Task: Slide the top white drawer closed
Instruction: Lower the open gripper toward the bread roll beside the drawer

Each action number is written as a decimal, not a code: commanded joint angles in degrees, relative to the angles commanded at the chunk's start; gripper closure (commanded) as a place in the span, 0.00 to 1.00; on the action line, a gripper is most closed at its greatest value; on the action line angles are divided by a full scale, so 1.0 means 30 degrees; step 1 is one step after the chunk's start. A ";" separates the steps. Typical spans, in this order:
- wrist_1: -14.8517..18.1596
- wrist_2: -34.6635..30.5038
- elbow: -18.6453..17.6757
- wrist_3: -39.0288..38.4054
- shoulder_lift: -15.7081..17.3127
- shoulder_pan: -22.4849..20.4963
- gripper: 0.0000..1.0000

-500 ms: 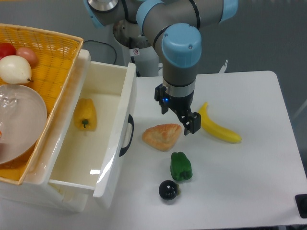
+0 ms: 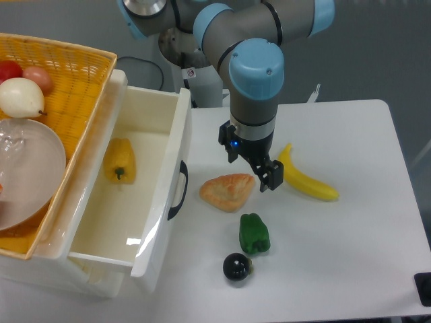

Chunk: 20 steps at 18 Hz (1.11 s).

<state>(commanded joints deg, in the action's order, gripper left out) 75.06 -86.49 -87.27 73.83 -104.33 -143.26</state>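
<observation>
The top white drawer [image 2: 145, 222] stands pulled far out of the cabinet at the left, with its curved black handle [image 2: 179, 191] facing right. A yellow pepper [image 2: 120, 161] lies inside it. My gripper [image 2: 267, 176] hangs above the table to the right of the drawer front, just over the right edge of a croissant [image 2: 227, 191]. Its fingers stand apart with nothing between them. It does not touch the drawer.
A yellow wicker basket [image 2: 74, 81] with fruit and a clear bowl sits on top of the cabinet. On the table lie a banana [image 2: 306, 182], a green pepper [image 2: 254, 234] and a dark round fruit [image 2: 236, 267].
The gripper has shifted very slightly downwards. The drawer has not moved.
</observation>
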 joint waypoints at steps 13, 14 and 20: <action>-0.0087 0.0148 -0.0735 -0.4002 -0.0671 0.0146 0.00; -0.0349 0.0149 -0.0618 -0.4594 -0.0732 0.0146 0.00; -0.1054 0.0295 -0.0587 -0.6528 -0.0966 -0.0059 0.00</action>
<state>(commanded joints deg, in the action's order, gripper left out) 71.90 -85.61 -89.03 54.25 -107.22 -143.44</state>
